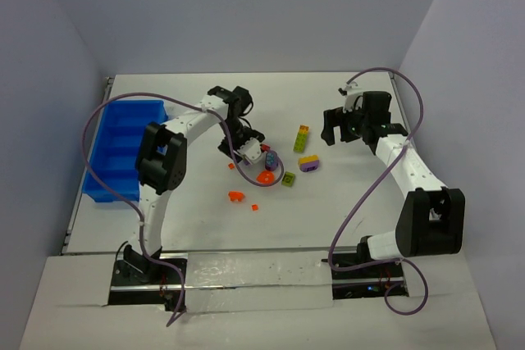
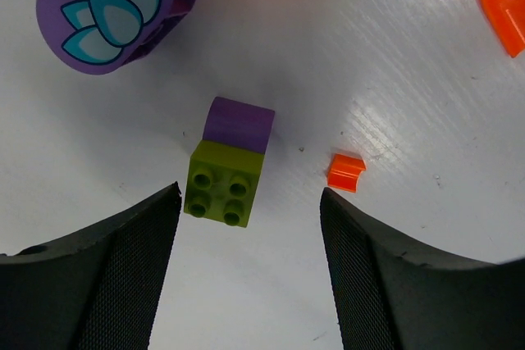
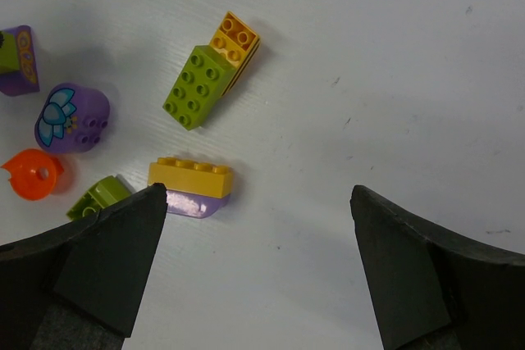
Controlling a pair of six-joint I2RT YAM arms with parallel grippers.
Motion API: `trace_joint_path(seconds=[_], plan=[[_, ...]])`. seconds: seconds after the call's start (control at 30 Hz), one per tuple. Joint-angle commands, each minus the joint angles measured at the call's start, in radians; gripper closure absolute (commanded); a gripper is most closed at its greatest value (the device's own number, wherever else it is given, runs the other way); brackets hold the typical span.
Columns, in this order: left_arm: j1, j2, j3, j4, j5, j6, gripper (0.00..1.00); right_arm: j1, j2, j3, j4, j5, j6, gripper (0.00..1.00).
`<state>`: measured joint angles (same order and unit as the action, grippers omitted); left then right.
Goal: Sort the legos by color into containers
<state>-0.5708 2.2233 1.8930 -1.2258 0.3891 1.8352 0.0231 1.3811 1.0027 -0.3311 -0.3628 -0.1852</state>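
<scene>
Several legos lie mid-table. My left gripper (image 1: 239, 143) is open over them. In the left wrist view its tips (image 2: 250, 196) straddle an olive-green brick with a purple piece (image 2: 223, 186), without touching it. A purple flower brick (image 2: 111, 6) and a tiny orange bit (image 2: 346, 172) lie nearby. My right gripper (image 1: 333, 129) is open and empty (image 3: 258, 196), to the right of a yellow-on-purple brick (image 3: 190, 182) and a green-and-yellow brick (image 3: 203, 81). The blue tray (image 1: 123, 149) stands at the far left.
Loose orange bits (image 1: 237, 196) lie in front of the pile. An orange round piece (image 3: 34, 174) and an olive piece (image 3: 98, 197) sit near the purple flower brick. Purple cables loop over both arms. Walls close the table's back and sides.
</scene>
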Motion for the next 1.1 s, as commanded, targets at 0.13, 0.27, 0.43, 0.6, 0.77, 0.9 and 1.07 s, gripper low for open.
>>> trace_joint_path(seconds=[0.13,0.27,0.43,0.6,0.77,0.9,1.07], plan=[[-0.015,0.046,0.091,-0.056,-0.024,0.034,0.34,-0.012,0.000,0.045,-0.007,-0.021,-0.017,0.00],[-0.015,0.037,0.073,-0.044,-0.021,0.030,0.50,-0.012,0.004,0.048,-0.009,-0.022,-0.017,0.00],[-0.018,0.025,0.059,-0.025,-0.011,0.008,0.62,-0.012,0.002,0.048,-0.009,-0.024,-0.017,0.00],[-0.021,-0.008,0.040,-0.014,0.015,-0.082,0.85,-0.011,-0.017,0.042,0.010,-0.040,0.001,0.00],[0.039,-0.146,-0.022,0.051,0.309,-0.370,1.00,0.049,-0.031,0.050,0.024,-0.120,0.022,0.00],[0.125,-0.296,-0.120,0.189,0.535,-0.634,1.00,0.145,-0.033,0.057,0.027,-0.230,0.021,0.00],[0.183,-0.465,-0.329,0.506,0.735,-1.121,1.00,0.278,-0.009,0.084,0.046,-0.361,0.039,0.00]])
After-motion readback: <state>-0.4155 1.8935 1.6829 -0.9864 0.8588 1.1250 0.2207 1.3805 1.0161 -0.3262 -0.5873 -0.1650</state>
